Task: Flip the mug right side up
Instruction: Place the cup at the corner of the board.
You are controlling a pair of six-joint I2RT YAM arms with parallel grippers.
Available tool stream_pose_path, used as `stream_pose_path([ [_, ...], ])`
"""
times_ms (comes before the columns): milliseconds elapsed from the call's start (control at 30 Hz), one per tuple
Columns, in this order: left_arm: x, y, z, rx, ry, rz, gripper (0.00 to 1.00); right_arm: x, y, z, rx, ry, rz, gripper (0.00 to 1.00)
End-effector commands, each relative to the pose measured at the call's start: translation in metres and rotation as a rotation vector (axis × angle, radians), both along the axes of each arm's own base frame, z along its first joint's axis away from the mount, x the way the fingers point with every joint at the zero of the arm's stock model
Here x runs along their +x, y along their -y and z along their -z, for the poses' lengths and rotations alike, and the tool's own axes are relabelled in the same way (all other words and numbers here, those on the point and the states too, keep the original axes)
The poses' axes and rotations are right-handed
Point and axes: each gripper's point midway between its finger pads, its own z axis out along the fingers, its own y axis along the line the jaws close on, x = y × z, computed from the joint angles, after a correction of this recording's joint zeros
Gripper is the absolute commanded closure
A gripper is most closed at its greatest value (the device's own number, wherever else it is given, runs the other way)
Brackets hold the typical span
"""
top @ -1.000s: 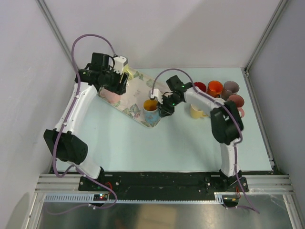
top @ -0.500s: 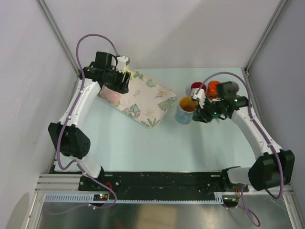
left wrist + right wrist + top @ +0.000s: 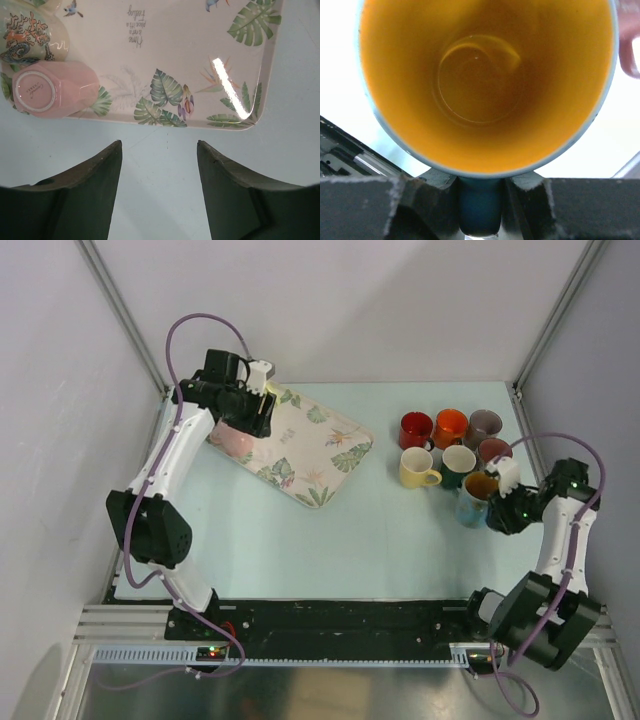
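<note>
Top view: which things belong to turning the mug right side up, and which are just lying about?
Job: blue mug, held upright; upside-down pink mug; floral tray.
Lying about: red mug, orange mug, grey mug, yellow mug, green mug, maroon mug.

Bare table lies open to me across the middle and near side, room for either arm. Far right, a cluster of mugs crowds my right gripper, clamped on the blue mug. Far left, the tray and its pink mug sit ahead of my left gripper, fingers spread.
</note>
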Motion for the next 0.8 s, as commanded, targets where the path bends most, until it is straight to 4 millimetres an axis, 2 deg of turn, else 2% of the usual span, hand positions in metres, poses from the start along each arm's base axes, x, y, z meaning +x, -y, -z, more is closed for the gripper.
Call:
stream_pose_path([
  [0, 0.007, 0.000, -0.020, -0.019, 0.057, -0.011, 0.34, 0.013, 0.025, -0.008, -0.021, 0.112, 0.022, 1.00],
  [200, 0.009, 0.001, -0.022, -0.021, 0.062, -0.012, 0.34, 0.017, 0.057, 0.015, -0.035, 0.100, 0.130, 1.00],
  [367, 0.009, -0.001, -0.023, -0.014, 0.066, -0.024, 0.34, 0.030, 0.076, 0.032, -0.031, 0.103, 0.189, 1.00],
  [600, 0.008, -0.003, -0.023, -0.006, 0.069, -0.026, 0.34, 0.050, 0.087, 0.054, -0.067, 0.147, 0.198, 1.00],
  [767, 0.004, -0.004, -0.022, 0.002, 0.068, -0.023, 0.34, 0.053, 0.080, 0.066, -0.080, 0.128, 0.154, 0.99],
])
